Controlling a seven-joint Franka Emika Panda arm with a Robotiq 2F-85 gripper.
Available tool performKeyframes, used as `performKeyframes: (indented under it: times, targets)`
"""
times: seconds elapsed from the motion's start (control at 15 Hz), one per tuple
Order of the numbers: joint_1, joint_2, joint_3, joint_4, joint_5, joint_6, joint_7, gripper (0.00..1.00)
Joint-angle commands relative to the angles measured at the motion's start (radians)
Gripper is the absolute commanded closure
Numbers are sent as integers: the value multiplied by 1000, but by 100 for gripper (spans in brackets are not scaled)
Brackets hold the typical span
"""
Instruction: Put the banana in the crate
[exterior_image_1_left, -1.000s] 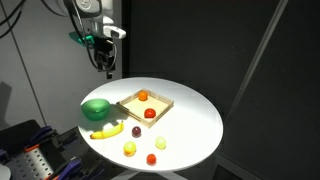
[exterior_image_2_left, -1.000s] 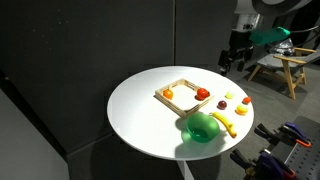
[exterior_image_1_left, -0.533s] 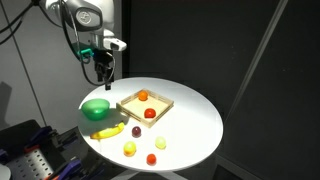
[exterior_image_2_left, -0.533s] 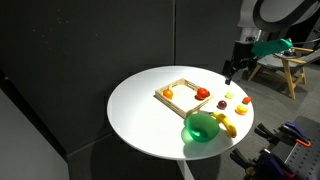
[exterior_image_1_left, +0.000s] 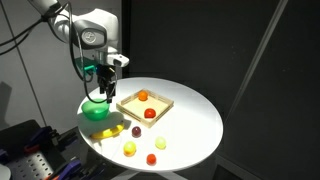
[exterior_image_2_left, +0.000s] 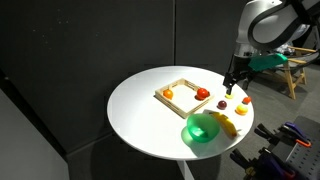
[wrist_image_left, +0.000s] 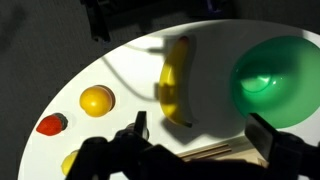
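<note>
The banana (exterior_image_1_left: 107, 131) lies on the round white table near its edge, beside the green bowl (exterior_image_1_left: 97, 110). It also shows in the other exterior view (exterior_image_2_left: 226, 123) and at the centre of the wrist view (wrist_image_left: 177, 80). The light-wood crate (exterior_image_1_left: 131, 112) sits mid-table and holds an orange fruit and a red fruit; it shows in the other exterior view too (exterior_image_2_left: 167, 102). My gripper (exterior_image_1_left: 104, 88) hangs open and empty above the table between the bowl and the crate. Its two fingers frame the lower part of the wrist view (wrist_image_left: 200, 135).
Small round fruits lie near the banana: a yellow one (wrist_image_left: 97, 100) and a red one (wrist_image_left: 51, 124), with more in an exterior view (exterior_image_1_left: 130, 148). The table edge is close in front of the banana. A wooden chair (exterior_image_2_left: 290, 70) stands off the table.
The arm has come down but is still well above the table. The gripper has stayed open.
</note>
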Motion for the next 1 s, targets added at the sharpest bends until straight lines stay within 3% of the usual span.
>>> performKeyframes:
  times: [0.0, 0.47, 0.93]
  targets:
    - [-4, 62, -9, -1, -43, 93, 20, 0]
    - [7, 175, -31, -15, -127, 254, 72, 0]
    - [34, 272, -92, -10, -197, 292, 200, 0]
